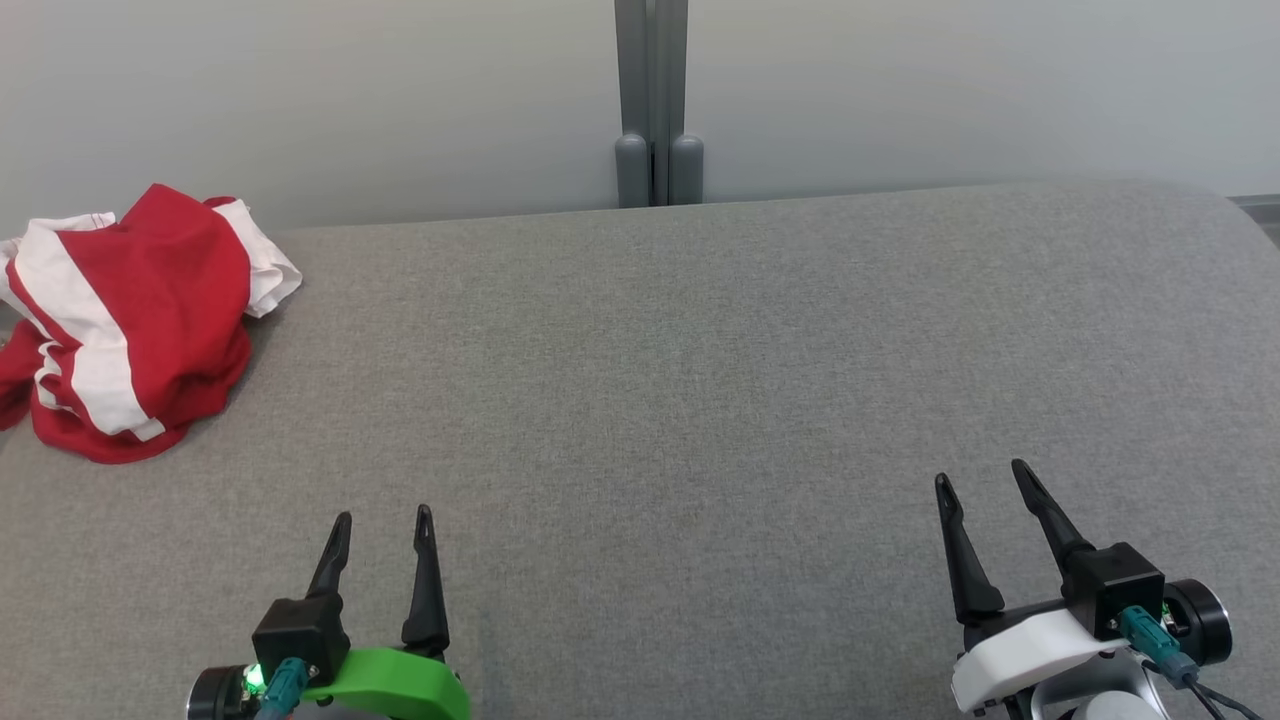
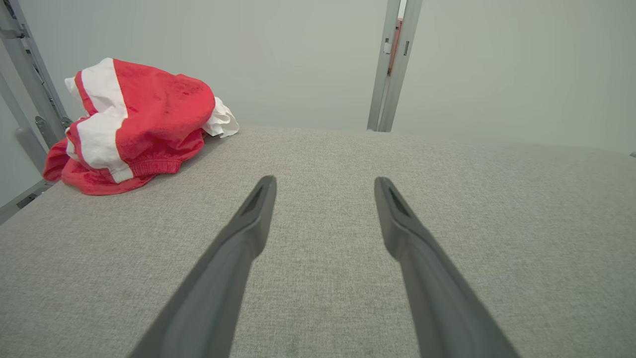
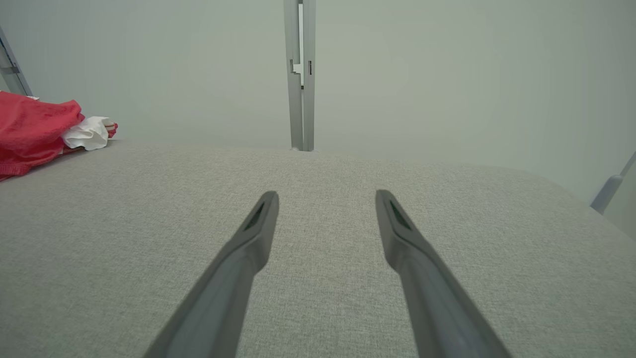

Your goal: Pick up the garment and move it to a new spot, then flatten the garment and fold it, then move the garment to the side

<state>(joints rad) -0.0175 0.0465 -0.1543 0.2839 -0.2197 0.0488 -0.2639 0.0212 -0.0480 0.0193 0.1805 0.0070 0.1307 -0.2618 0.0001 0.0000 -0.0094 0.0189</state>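
Grippers both released. Left gripper (image 1: pixel 383 512): two dark fingers spread apart, nothing between them, tips pointing away from the robot over grey fabric. It sits at the lower left of the head view on a green mount. In the left wrist view the gap between the fingers lies open over the weave of the surface. Right gripper (image 1: pixel 980 471): jaws likewise wide and empty, at the lower right of the head view on a white mount, fingers leaning slightly leftward. Neither set of fingertips touches the surface; both hang well above it.

Padded surface (image 1: pixel 650 350): grey woven cover, flat, far right corner rounded, spreading between and ahead of both grippers.

Garment (image 1: pixel 140 300): red with broad white stripes, crumpled into a heap at the far left corner of the surface. It is well apart from both grippers and nearer the left one. Some red cloth spills over the left edge. The left wrist view shows a ribbed red hem at the front of the heap and a white fold sticking out on its right side. The right wrist view catches its right end at the left border.

Beyond the far edge: pale wall (image 1: pixel 900 90), with a grey metal post (image 1: pixel 652 100) upright at about the middle. Slanted grey frame bars (image 2: pixel 30 84) stand behind the garment in the left wrist view.
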